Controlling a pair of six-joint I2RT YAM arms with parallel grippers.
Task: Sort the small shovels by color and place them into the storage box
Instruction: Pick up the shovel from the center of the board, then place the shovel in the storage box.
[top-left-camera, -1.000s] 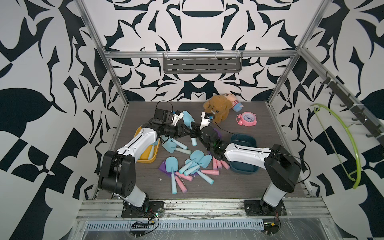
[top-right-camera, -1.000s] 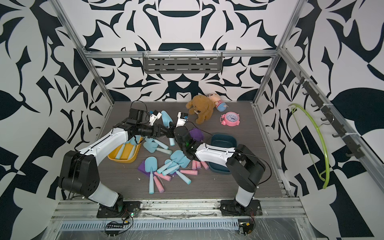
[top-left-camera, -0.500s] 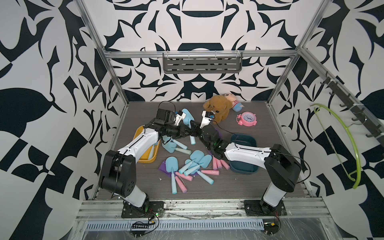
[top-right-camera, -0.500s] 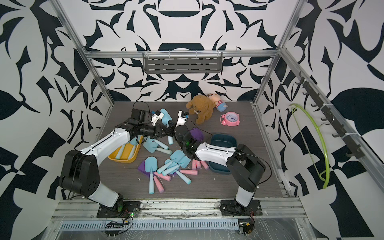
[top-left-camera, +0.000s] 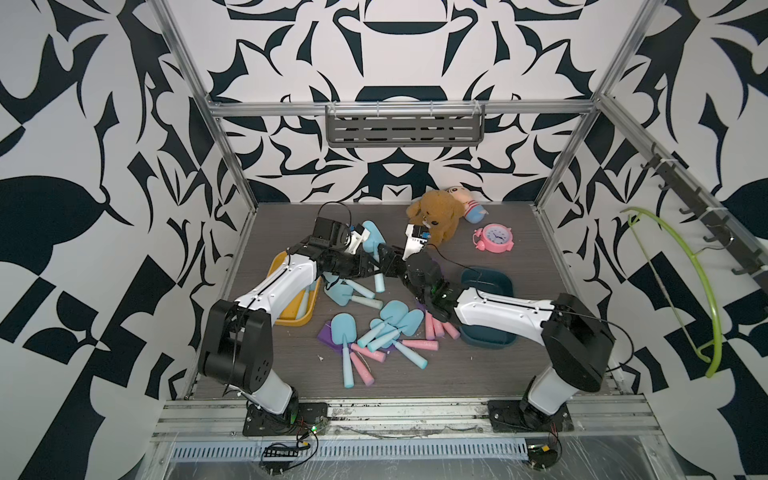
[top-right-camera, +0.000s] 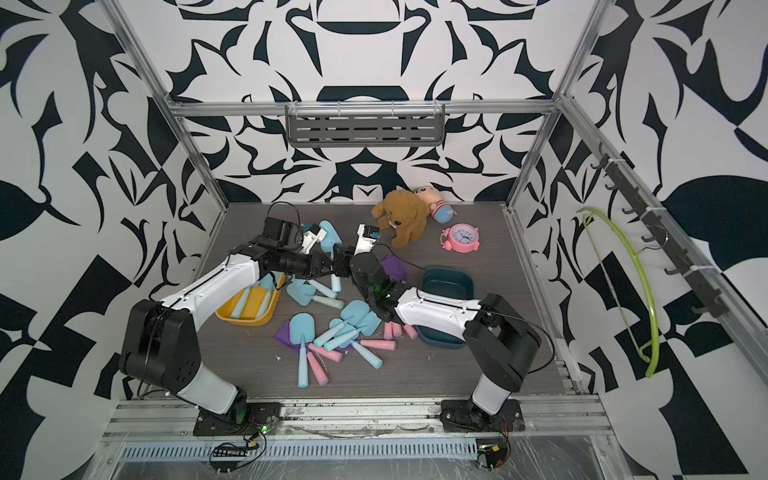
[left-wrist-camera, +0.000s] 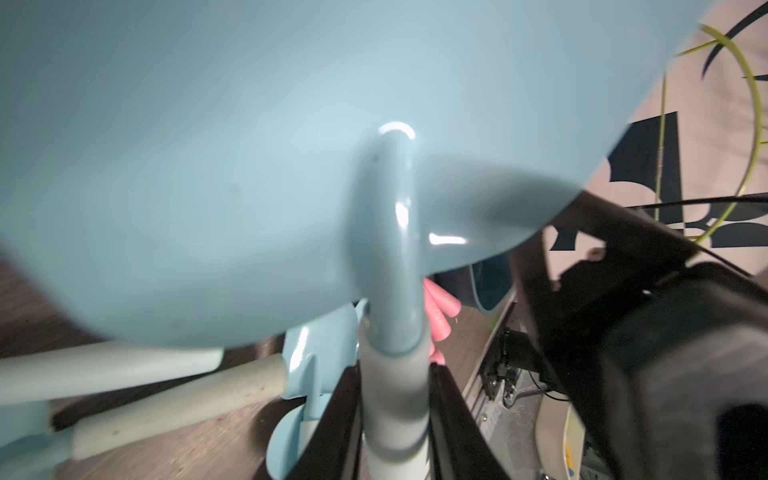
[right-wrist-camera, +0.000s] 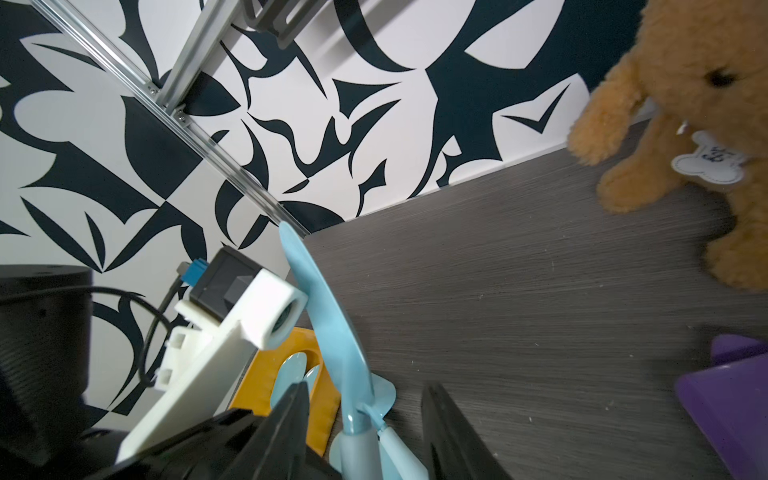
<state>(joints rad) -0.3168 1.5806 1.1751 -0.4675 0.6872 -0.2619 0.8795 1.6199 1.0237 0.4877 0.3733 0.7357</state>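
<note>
**Gray wood table, two grippers at one blue shovel**

The table (top-left-camera: 478, 374) is dark gray wood, with black and white walls all around it. My left gripper (left-wrist-camera: 392, 386) is squeezed tight on the pale handle of a blue shovel (left-wrist-camera: 208, 145). The blade sticks up in the air near the back. My right gripper (right-wrist-camera: 365, 390) is by the same handle, but its jaws are wide apart and I see gaps on both sides. A few more blue ones lie in the yellow box (top-left-camera: 293, 321). The dark blue box (top-left-camera: 486, 272) sits under my right arm. Other shovels (top-left-camera: 345, 328), blue and pink-handled, lie mixed in a pile between the boxes. A teddy bear (top-left-camera: 436, 214) and a pink clock (top-left-camera: 494, 237) rest behind
</note>
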